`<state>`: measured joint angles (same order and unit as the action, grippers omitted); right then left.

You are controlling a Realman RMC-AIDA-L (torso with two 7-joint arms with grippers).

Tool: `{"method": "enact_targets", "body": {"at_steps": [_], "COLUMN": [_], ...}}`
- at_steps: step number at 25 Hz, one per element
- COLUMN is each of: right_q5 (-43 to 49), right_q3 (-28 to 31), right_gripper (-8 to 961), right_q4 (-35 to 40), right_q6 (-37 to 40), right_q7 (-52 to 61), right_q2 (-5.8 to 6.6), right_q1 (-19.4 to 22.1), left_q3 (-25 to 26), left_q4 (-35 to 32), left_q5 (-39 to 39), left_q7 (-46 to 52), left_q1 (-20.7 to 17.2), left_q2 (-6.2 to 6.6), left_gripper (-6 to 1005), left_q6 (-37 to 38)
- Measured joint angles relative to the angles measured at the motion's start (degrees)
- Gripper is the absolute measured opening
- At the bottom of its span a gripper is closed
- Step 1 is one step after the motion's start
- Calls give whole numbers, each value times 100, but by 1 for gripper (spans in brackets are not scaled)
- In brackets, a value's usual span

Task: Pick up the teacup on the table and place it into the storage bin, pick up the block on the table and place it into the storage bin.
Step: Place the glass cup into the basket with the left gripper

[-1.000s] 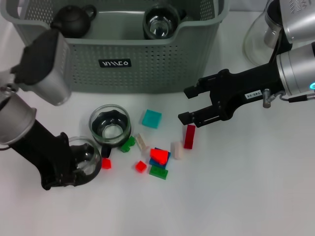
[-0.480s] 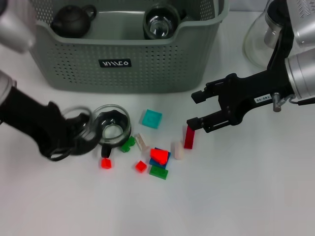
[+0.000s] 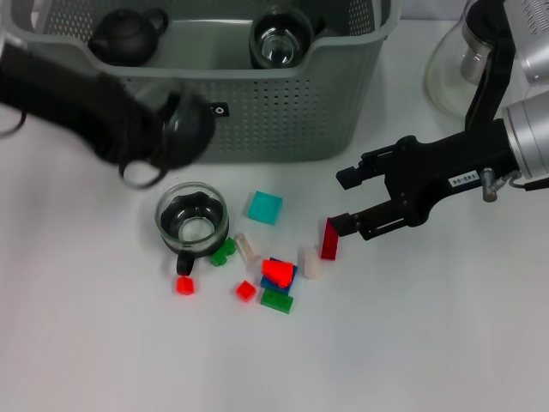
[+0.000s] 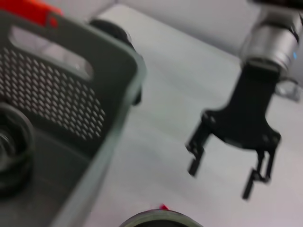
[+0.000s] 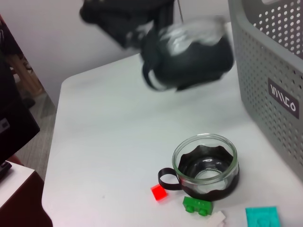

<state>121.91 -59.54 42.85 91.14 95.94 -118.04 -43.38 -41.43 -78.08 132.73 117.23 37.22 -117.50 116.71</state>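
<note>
Large grey-green perforated plastic storage bin (image 3: 257, 112) at far side of white surface (image 3: 412, 343). Inside it: a black teapot (image 3: 127, 36) at left, a clear glass teacup (image 3: 279, 39) at right.

Second glass teacup with black insert (image 3: 191, 219) sits upright on the surface near the bin's front wall, handle toward the near side. Loose blocks scattered right of it: teal square (image 3: 264, 207), green (image 3: 223, 251), small red cubes (image 3: 184, 285), red wedge on a blue piece (image 3: 276, 273).

Left pincer (image 3: 159, 133), blurred, clenched around another dark-lined glass cup (image 5: 189, 49), held above the surface in front of the bin's left front wall.

Right pincer (image 3: 341, 202) spread wide; its near finger hovers well above a tilted dark red upright block (image 3: 329, 239).
</note>
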Motion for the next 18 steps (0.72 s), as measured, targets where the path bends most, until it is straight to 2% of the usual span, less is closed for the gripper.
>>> {"method": "enact_targets", "body": {"at_steps": [9, 15, 18], "right_q5": [-1, -1, -1], "right_q3": [21, 17, 16], "right_gripper": [795, 795, 795], "right_q4": [1, 13, 16], "right_q6": [0, 2, 8], "right_q7": [9, 64, 94], "right_q2": [1, 7, 17], "right_q1": [98, 82, 74], "left_q3": [422, 44, -215], "left_q4": [-70, 763, 1301], "left_q5": [-94, 229, 606], "left_q7": [411, 601, 821], "left_q1": [727, 1256, 1388], "left_q2": [124, 372, 426], "left_gripper": [52, 52, 52], "left_q6": [-493, -1911, -2871]}}
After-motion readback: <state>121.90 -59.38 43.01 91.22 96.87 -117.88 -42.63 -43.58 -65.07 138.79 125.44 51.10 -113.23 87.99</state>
